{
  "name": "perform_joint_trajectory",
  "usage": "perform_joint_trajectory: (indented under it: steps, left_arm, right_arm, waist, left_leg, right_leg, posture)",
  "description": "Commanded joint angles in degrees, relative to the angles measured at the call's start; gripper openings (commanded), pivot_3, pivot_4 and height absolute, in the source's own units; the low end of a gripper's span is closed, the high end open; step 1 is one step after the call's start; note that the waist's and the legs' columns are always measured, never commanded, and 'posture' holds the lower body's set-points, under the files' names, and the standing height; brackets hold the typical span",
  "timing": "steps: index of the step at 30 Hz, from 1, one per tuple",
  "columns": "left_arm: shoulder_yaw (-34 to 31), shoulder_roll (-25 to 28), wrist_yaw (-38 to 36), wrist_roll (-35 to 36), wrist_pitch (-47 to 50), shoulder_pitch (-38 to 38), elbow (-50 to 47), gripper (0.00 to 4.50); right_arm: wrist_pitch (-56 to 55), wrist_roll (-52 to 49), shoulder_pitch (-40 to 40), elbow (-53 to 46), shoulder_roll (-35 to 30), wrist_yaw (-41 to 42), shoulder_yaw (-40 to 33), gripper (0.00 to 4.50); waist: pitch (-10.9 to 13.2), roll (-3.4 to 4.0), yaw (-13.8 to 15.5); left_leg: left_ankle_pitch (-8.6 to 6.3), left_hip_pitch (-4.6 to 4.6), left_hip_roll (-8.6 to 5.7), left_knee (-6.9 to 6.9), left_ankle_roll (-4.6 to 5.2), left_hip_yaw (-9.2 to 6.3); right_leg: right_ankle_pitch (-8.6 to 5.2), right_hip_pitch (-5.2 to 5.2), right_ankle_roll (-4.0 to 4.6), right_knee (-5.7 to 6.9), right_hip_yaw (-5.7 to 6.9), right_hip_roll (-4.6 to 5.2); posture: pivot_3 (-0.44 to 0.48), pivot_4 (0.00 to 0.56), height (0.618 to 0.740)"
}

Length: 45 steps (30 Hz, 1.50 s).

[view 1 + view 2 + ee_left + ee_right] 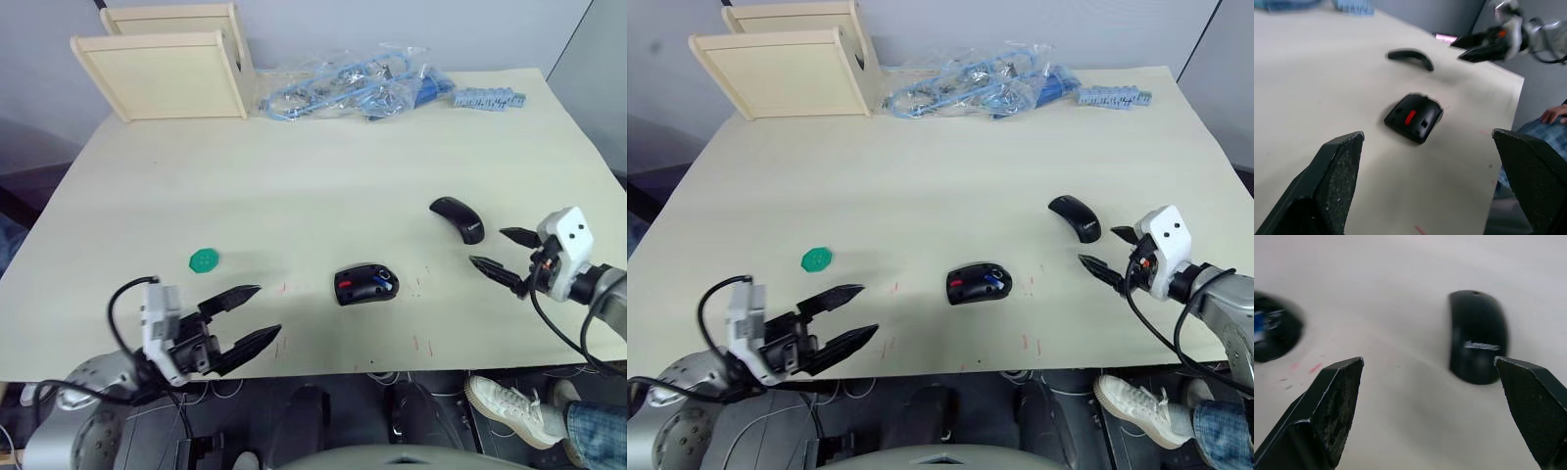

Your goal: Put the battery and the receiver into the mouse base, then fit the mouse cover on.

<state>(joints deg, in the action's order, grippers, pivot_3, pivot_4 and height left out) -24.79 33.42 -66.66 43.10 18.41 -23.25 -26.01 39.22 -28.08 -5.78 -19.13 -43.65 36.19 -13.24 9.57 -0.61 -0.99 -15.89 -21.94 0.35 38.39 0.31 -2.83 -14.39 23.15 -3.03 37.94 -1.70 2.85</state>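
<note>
- Left eye view: mouse base (pixel 366 284) lies low centre on the tabletop (pixel 294 176), blue battery (pixel 383 285) inside.
- Mouse cover (pixel 458 218) lies right of centre, apart.
- Right tool (pixel 503 251) released, near cover.
- Left tool (pixel 247 318) released, lower left.

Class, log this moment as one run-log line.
left end effector: open, empty | right end effector: open, empty, near mouse cover | mouse base: on table, blue battery inside, uncovered

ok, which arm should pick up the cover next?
Right, probably. The right gripper is open just beside the cover. The left gripper is open too, but far off, beyond the base.
</note>
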Motion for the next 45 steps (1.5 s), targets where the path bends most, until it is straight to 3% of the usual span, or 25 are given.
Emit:
perform_joint_trajectory:
  steps: [1, 7, 14, 30, 45]
  left_arm:
    - [-2.2, -0.4, -2.5, 2.0, -3.2, -1.1, 0.4, 4.47]
    - [-2.3, 0.5, -5.2, 3.4, -4.4, -0.7, 1.9, 4.47]
    - [-0.7, 0.2, -4.6, 2.6, -5.0, 0.5, 1.9, 4.47]
    - [1.0, 0.0, -3.9, 2.7, -6.1, -0.1, 0.4, 4.47]
    - [1.0, 0.4, -6.3, 3.9, -6.9, 2.4, 1.7, 4.47]
  right_arm:
    - [4.7, -1.5, -5.0, 2.8, -0.5, 0.0, 0.4, 4.5]
    - [9.3, -0.7, -16.2, 12.1, 1.7, -1.3, 3.7, 4.5]
    - [5.9, 3.0, -21.1, 20.6, 4.0, -0.1, 7.6, 4.5]
    - [1.0, 7.7, -25.8, 30.9, 2.9, 9.0, 10.6, 4.5]
    - [-0.9, 10.0, -26.9, 34.4, 3.8, 10.0, 10.3, 4.5]
  waist:
    - [0.0, -0.02, 0.3]
    - [0.0, -0.01, 0.1]
    - [0.0, -0.01, 0.1]
    - [0.0, 0.01, 0.0]
    - [0.0, 0.01, 0.0]
  left_leg:
    - [0.0, -0.02, -0.01, 0.0, 0.0, -0.01]
    - [0.0, -0.03, -0.01, 0.0, 0.0, 0.0]
    - [0.0, -0.04, 0.0, -0.02, 0.01, 0.02]
    - [0.0, -0.04, 0.01, -0.03, 0.01, 0.0]
    - [0.0, -0.03, 0.01, -0.03, 0.01, 0.01]
  right_leg:
    - [0.0, 0.0, 0.0, -0.01, 0.0, 0.0]
    - [0.01, 0.0, -0.01, -0.04, -0.01, 0.0]
    - [0.02, 0.0, -0.03, -0.06, -0.02, -0.02]
    - [0.02, 0.01, -0.02, -0.05, -0.02, -0.02]
    - [0.02, 0.02, -0.02, -0.05, -0.02, -0.03]
  posture:
    - [0.0, 0.15, 0.74]
    - [0.0, 0.15, 0.74]
    - [0.0, 0.15, 0.74]
    - [0.0, 0.15, 0.74]
    - [0.0, 0.15, 0.74]
